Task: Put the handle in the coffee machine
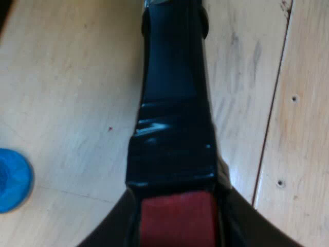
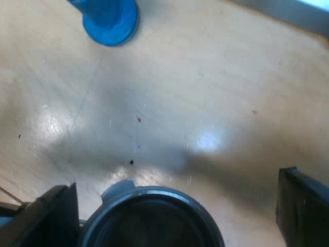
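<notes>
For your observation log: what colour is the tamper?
The tamper is blue, clearest in right wrist view.

Light wooden desk [image 1: 67,92] below me, plank seams and screw holes; blue tamper [image 2: 109,18] sits on it.

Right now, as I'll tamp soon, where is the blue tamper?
In the right wrist view, the blue tamper rests on the wooden table, apart from the metal holder between the open fingers of my right gripper.
</notes>
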